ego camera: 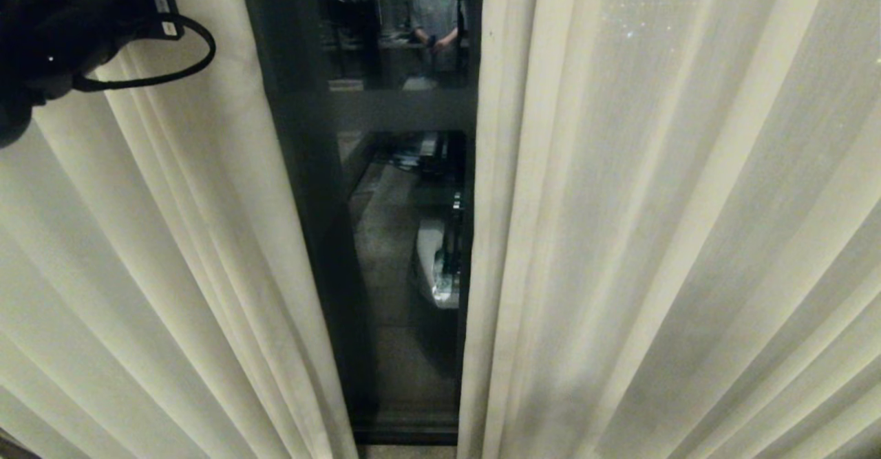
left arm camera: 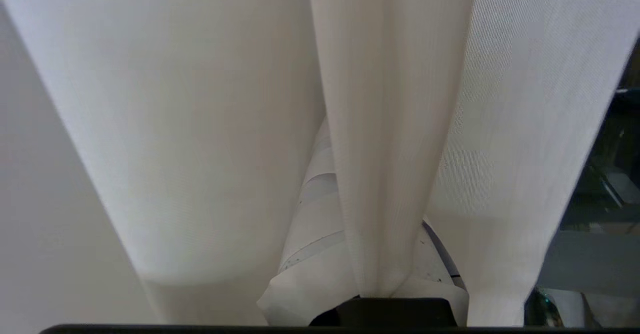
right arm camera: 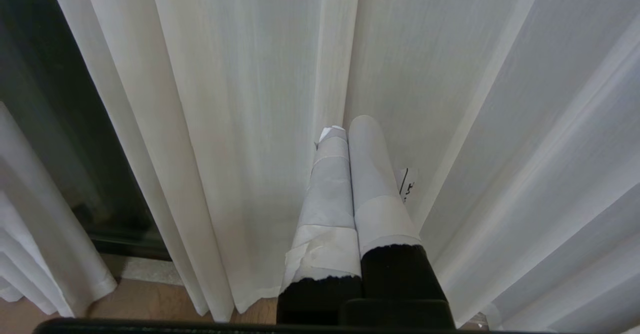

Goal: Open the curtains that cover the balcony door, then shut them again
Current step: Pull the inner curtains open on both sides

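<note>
The curtains are hanging floor-length in front of me as two cream panels, the left panel (ego camera: pixel 158 252) and the right panel (ego camera: pixel 661 239), standing apart with a narrow gap between them; they are looking light, soft and limp, so I am judging that they are going to slide along easily but bunch and drape rather than push as a sheet. Through the gap the balcony door (ego camera: pixel 385 252) is showing, dark-framed glass with a frosted band, reflecting a person (ego camera: pixel 435 18) standing in the room behind. The floor (right arm camera: pixel 135 299) is lying just beneath the hems. The left pincer (left arm camera: pixel 382 286) is reaching up high against the left panel, pressed together and pinching a gathered pleat of the fabric between its taped fingers (left arm camera: pixel 310 254); the fold is running straight out of the grip, so the cloth is probably bearing a pull without slipping, being finely woven and not glossy. The best hold, I am thinking, is the hemmed inner edge or a bundle of pleats near it, up high, since a single loose layer may be sliding free. The right pincer (right arm camera: pixel 350 128) is idling up in front of the right panel, its wrapped fingers pressed together and holding nothing.
</note>
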Robot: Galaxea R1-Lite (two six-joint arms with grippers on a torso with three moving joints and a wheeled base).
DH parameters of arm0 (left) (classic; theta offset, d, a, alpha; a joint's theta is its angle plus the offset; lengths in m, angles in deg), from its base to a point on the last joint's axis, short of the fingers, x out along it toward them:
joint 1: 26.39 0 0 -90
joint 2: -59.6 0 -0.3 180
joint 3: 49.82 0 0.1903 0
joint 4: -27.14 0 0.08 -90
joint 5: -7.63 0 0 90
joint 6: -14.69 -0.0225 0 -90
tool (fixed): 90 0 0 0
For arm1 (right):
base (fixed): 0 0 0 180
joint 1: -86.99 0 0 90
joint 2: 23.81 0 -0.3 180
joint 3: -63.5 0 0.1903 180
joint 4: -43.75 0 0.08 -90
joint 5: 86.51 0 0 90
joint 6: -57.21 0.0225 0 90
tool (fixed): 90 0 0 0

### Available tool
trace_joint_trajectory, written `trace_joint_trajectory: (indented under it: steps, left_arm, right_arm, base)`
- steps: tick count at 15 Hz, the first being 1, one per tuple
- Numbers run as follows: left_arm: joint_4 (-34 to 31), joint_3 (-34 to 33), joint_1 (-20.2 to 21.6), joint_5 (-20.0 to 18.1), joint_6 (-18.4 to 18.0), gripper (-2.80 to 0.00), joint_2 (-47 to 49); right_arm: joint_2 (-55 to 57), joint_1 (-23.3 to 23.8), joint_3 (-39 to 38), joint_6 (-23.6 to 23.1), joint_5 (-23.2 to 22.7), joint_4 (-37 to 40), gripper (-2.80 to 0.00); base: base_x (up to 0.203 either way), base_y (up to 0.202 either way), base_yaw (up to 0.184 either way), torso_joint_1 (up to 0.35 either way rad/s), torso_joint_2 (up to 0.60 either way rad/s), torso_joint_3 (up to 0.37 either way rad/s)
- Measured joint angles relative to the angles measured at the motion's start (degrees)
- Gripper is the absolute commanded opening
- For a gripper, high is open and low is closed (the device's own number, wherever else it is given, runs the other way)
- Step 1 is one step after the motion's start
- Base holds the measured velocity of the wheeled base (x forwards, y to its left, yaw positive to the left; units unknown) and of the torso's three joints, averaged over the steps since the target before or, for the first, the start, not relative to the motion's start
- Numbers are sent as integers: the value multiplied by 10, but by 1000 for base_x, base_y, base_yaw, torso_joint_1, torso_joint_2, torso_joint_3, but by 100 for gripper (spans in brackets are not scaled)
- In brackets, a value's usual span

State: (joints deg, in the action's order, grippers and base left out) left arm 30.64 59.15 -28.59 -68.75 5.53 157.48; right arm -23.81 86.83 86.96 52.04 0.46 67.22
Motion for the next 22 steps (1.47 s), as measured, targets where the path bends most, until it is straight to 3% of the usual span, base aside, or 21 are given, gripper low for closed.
trace_joint_trajectory:
  steps: [6,22]
  left_arm:
    - [1,-24,-5,2,1,-280,-9]
    - [-1,-37,-4,2,1,-280,-16]
  right_arm:
    - [0,0,0,0,0,0,-280]
    - [0,0,0,0,0,0,-280]
  base:
    - [0,35,0,1,2,1]
    - [0,189,1,2,3,2]
